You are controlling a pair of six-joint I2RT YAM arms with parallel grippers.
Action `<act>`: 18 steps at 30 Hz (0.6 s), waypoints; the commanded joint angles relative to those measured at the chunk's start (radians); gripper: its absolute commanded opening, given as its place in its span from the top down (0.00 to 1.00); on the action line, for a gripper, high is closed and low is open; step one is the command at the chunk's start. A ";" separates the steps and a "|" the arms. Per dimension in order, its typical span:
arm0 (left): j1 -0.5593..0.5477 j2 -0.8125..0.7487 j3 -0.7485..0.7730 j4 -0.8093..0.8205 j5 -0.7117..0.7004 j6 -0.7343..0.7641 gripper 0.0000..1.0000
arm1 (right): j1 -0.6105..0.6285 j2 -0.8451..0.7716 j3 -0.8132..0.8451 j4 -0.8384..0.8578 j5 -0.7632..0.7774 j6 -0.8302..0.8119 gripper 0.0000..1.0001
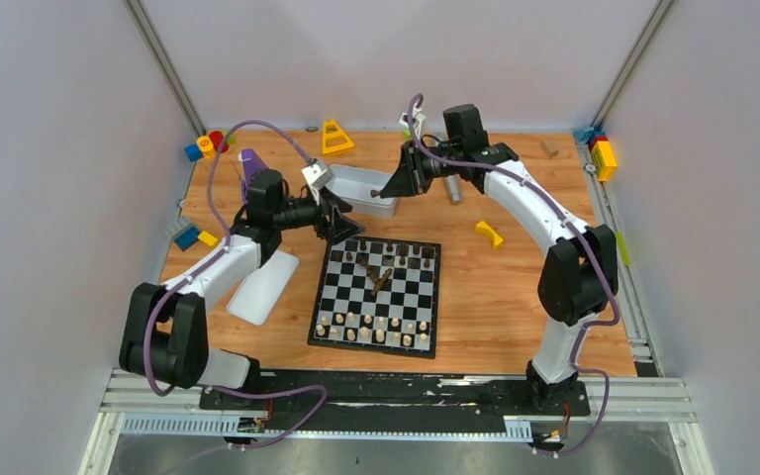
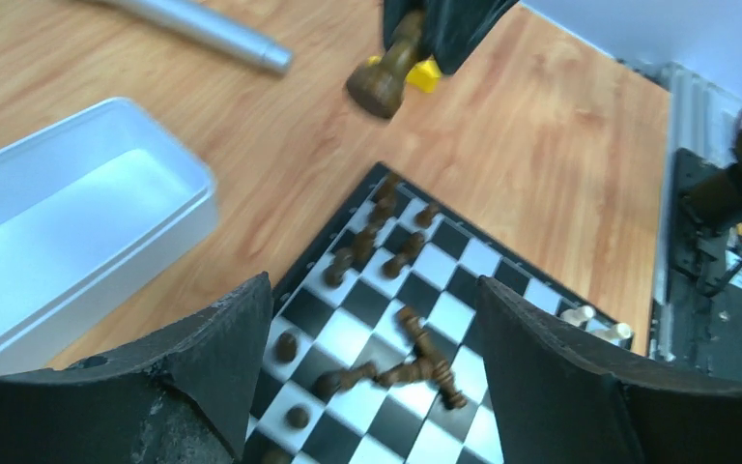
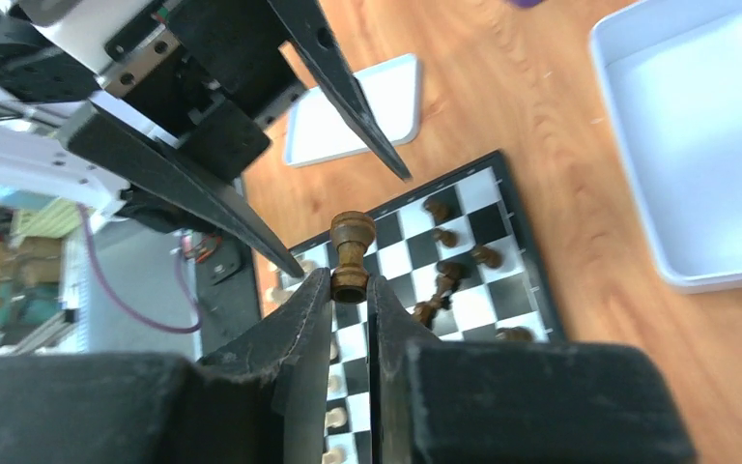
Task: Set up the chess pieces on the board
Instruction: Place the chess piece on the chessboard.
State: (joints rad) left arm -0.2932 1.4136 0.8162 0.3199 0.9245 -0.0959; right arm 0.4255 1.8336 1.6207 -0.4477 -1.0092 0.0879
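Observation:
The chessboard lies in the middle of the table. Pale chess pieces stand in its two near rows. Dark pieces stand along the far rows, and a few lie toppled in a pile, also seen in the left wrist view. My right gripper is shut on the head of a dark brown piece, held in the air beyond the board's far edge. My left gripper is open and empty above the board's far left corner.
A white tray stands just beyond the board, under the right gripper. A white lid lies left of the board. A metal cylinder, a yellow block and coloured blocks lie around the far table.

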 commanded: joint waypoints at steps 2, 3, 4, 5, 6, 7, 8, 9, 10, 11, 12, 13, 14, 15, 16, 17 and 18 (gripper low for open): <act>0.154 -0.151 0.070 -0.326 -0.017 0.269 0.14 | 0.070 0.055 0.170 -0.193 0.233 -0.198 1.00; 0.172 -0.167 0.068 -0.385 -0.036 0.283 0.14 | 0.090 0.070 0.200 -0.223 0.276 -0.225 1.00; 0.209 -0.194 0.069 -0.443 -0.048 0.308 0.13 | 0.109 0.087 0.231 -0.250 0.317 -0.247 1.00; 0.228 -0.207 0.076 -0.473 -0.076 0.319 0.12 | 0.131 0.109 0.270 -0.282 0.357 -0.277 1.00; 0.262 -0.231 0.084 -0.531 -0.090 0.334 0.12 | 0.150 0.132 0.305 -0.318 0.396 -0.299 1.00; 0.275 -0.242 0.097 -0.563 -0.124 0.338 0.10 | 0.171 0.160 0.344 -0.351 0.432 -0.319 1.00; 0.328 -0.258 0.107 -0.618 -0.142 0.339 0.09 | 0.190 0.198 0.384 -0.380 0.467 -0.337 1.00; 0.350 -0.263 0.128 -0.647 -0.168 0.340 0.07 | 0.208 0.224 0.428 -0.425 0.499 -0.353 1.00; 0.395 -0.269 0.143 -0.706 -0.181 0.344 0.06 | 0.226 0.257 0.475 -0.457 0.526 -0.368 1.00; 0.416 -0.269 0.172 -0.734 -0.206 0.347 0.06 | 0.242 0.292 0.540 -0.491 0.563 -0.383 1.00; 0.462 -0.265 0.202 -0.788 -0.215 0.352 0.06 | 0.257 0.324 0.588 -0.524 0.590 -0.397 1.00; 0.511 -0.261 0.215 -0.814 -0.226 0.356 0.05 | 0.273 0.356 0.633 -0.551 0.614 -0.411 1.00; 0.535 -0.252 0.237 -0.858 -0.226 0.358 0.05 | 0.286 0.387 0.675 -0.575 0.638 -0.423 1.00; 0.588 -0.248 0.243 -0.873 -0.221 0.358 0.05 | 0.301 0.416 0.710 -0.598 0.664 -0.436 0.99; 0.615 -0.243 0.253 -0.895 -0.215 0.355 0.04 | 0.316 0.445 0.744 -0.618 0.690 -0.451 0.99; 0.665 -0.240 0.255 -0.903 -0.199 0.353 0.04 | 0.334 0.470 0.772 -0.636 0.721 -0.466 0.99; 0.688 -0.235 0.262 -0.915 -0.193 0.346 0.04 | 0.347 0.494 0.789 -0.650 0.748 -0.483 0.99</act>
State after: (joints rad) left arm 0.2890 1.1679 1.0325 -0.4526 0.7284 0.2298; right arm 0.7292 2.2623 2.2910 -0.9707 -0.4221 -0.2993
